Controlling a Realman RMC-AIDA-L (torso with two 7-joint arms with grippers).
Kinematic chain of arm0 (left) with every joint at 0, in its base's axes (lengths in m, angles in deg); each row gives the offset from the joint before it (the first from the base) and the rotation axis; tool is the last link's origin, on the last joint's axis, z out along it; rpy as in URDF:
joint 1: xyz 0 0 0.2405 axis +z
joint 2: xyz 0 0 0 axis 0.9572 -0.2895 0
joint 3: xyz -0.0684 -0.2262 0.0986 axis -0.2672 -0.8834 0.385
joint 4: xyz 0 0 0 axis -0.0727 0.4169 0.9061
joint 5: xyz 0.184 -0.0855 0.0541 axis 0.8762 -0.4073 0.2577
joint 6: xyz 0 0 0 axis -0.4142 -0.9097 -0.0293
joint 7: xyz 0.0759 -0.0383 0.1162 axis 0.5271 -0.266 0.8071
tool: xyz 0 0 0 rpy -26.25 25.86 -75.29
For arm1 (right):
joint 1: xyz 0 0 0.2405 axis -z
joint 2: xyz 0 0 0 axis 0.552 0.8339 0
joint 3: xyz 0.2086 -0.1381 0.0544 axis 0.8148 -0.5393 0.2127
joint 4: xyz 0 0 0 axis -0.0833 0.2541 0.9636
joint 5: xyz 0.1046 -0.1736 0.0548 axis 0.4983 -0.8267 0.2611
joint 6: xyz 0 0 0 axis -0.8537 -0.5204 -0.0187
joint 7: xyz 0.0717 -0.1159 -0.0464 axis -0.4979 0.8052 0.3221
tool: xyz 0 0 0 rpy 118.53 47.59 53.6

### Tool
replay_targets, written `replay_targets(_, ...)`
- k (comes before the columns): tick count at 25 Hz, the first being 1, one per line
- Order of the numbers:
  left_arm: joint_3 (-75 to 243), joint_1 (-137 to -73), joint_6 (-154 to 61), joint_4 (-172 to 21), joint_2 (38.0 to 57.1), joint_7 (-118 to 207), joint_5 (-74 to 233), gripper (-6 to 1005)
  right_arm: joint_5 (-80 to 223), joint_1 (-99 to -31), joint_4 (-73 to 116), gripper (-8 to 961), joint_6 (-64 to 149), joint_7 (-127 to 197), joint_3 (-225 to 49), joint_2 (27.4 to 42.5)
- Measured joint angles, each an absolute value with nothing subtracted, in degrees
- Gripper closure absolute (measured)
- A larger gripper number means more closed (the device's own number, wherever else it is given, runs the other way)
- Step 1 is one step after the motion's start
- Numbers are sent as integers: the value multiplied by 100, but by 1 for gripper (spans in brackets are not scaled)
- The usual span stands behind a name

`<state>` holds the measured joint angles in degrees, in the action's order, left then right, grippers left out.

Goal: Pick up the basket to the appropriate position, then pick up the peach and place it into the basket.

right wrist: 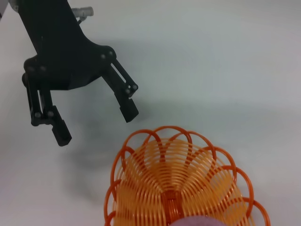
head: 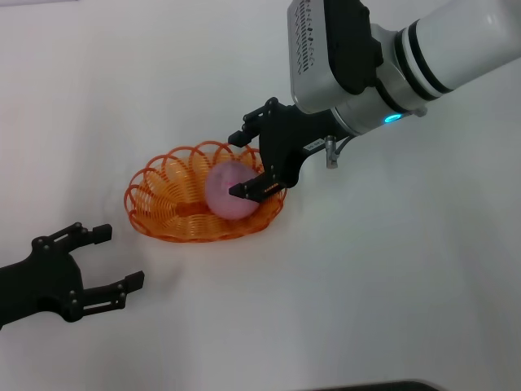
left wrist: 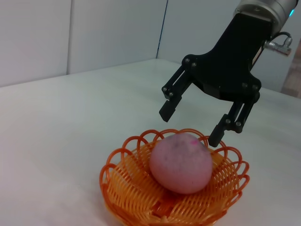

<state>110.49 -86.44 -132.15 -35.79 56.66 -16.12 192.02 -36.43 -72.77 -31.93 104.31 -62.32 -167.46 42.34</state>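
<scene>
In the basket, the peach

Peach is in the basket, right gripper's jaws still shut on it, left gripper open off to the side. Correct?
Not quite. The left wrist view shows the right gripper above the peach, jaws open and clear of it. The rest holds: peach in the basket, left gripper open off to the side.

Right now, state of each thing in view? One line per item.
basket: upright on the table, peach inside, nothing gripping it.
peach: resting in the basket, released, not held.
right gripper: open, hovering just above the peach, fingers clear of it.
left gripper: open, empty, low over the table beside the basket, apart from it.
table: white, carrying the basket.
</scene>
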Motion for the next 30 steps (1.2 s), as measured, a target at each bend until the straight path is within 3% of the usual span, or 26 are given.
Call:
replay_targets(9, 11043, -8645, -13228, -3579, 5666, -1612, 19204, 97, -3366, -7124, -3189, 176, 10631, -5957, -16346, 4207)
replay_targets(16, 11030, -8644, -13237, -3578, 5664, -1612, 19204, 97, -3320, -6891, -3274, 99, 10663, -5897, -15988, 4210)
replay_targets(20, 11023, -8645, -13242, -3579, 5658, -1611, 19189, 97, -2935, -6545, -3340, 9, 10684, -5528, -15700, 4207)
replay_targets(30, 11013, -8645, -13282, -3579, 5657, -1611, 19156, 97, -1379, -5468, -3206, 10, 11440, -3874, -14587, 4197)
